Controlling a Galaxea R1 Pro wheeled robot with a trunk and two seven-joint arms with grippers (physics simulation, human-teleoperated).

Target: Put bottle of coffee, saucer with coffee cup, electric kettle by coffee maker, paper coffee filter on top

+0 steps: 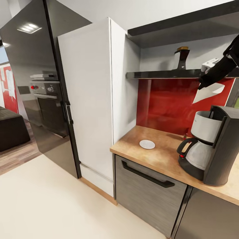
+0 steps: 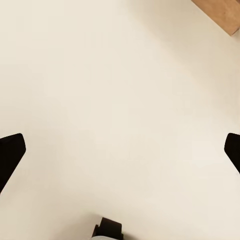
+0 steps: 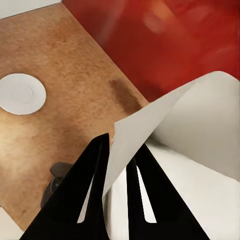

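Filter paper [image 3: 150, 125], off-white and cone-shaped, is clamped between the two black fingers of the right claw [image 3: 117, 150]; the wrist view shows the sheet pinched at its lower edge and curling away above the fingertips. In the head view the right claw [image 1: 203, 83] holds the filter paper [image 1: 209, 93] in the air in front of the red wall panel [image 1: 162, 103], just under the thin black shelf [image 1: 159, 75] and at about eleven o'clock from the coffee machine [image 1: 215, 146]. The paper is not yet on the machine: clear space separates it from the silver basket [image 1: 205, 126].

The coffee machine stands on the wooden counter [image 1: 159, 149], carafe in place, so that requirement is met. The saucer [image 1: 147, 144] lies flat on the counter at about nine o'clock from the machine, apart from it; whether that counts as next to the machine is a matter of judgement. No cup sits on it. A dark stand-like object [image 1: 182, 57] rests on the shelf; its identity cannot be told.

The left claw [image 2: 120, 150] hangs over pale floor [image 2: 110, 90] with its fingertips wide apart, holding nothing.

Assessment: filter placement is in hand. Cup, coffee bottle and kettle are not seen on the visible stretch of counter, and those steps appear outstanding.
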